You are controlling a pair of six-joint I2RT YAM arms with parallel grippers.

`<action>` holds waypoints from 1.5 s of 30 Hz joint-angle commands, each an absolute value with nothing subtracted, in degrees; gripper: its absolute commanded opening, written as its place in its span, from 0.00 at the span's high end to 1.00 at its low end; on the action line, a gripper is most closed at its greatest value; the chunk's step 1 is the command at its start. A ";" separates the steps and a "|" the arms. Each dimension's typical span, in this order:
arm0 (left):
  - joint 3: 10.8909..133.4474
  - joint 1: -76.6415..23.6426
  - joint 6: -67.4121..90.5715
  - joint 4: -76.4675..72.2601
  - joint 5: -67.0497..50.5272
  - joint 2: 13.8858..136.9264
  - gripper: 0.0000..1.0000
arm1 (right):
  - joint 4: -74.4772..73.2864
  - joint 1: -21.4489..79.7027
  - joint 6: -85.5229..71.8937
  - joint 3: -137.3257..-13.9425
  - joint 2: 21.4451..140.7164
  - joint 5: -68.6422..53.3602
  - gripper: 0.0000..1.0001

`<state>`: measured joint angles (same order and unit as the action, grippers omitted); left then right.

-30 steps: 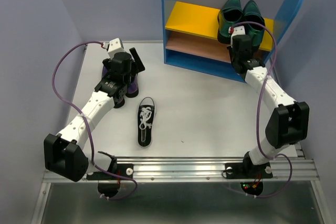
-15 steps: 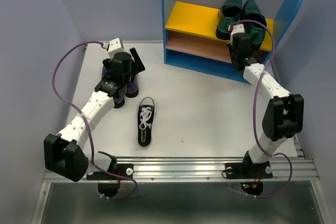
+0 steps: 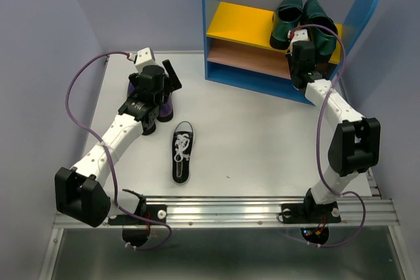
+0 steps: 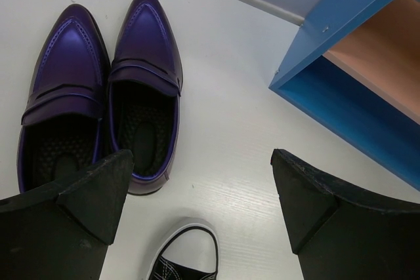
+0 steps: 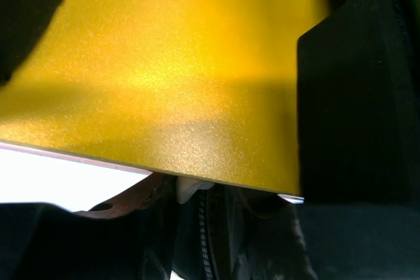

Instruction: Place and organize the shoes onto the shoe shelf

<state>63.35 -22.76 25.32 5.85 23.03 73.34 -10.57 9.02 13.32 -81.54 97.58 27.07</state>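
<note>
On yellow upper board: green loafers done. Purple loafers near table's far-left corner, black sneaker toward near edge: unshelved. Left gripper wide over purple pair; right gripper at shelf, cannot tell.

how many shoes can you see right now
5. Two green loafers on the yellow top board of the shoe shelf, two purple loafers side by side on the table at left, one black sneaker lying mid-table. Its mate may be hidden.

No text or label (on any surface) is readable.
</note>
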 commanded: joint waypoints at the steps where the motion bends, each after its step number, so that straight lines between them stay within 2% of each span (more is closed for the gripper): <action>1: 64.86 -22.76 24.70 4.66 23.20 72.51 0.02 | -5.36 7.73 12.31 -81.74 93.87 28.92 0.63; 11: 64.42 -22.68 25.22 4.31 22.24 72.68 0.02 | -10.10 7.73 7.74 -79.28 85.70 23.12 0.61; 12: 64.42 -22.68 25.22 4.22 22.06 72.69 0.02 | -11.93 7.73 7.13 -79.28 85.17 21.81 0.55; 16: 64.34 -22.76 25.31 4.22 21.80 72.86 0.02 | -17.65 7.73 5.81 -79.80 82.89 18.20 0.45; 30: 64.25 -22.68 25.49 4.22 21.88 72.95 0.02 | -26.45 10.63 -5.26 -83.41 73.57 -1.47 0.45; 33: 64.16 -22.76 25.58 4.13 22.06 72.86 0.02 | -26.28 14.66 -8.34 -81.83 71.90 -4.74 0.45; 37: 64.42 -22.68 25.66 4.92 22.50 72.51 0.02 | -25.31 29.39 -13.78 -74.82 70.40 -0.54 0.45; 41: 64.95 -22.68 25.40 6.41 23.55 72.33 0.02 | -23.21 39.62 -21.34 -69.44 71.89 6.49 0.43; 45: 66.70 -22.68 26.01 10.44 27.23 71.81 0.02 | -20.49 52.26 -31.52 -64.79 76.54 12.90 0.33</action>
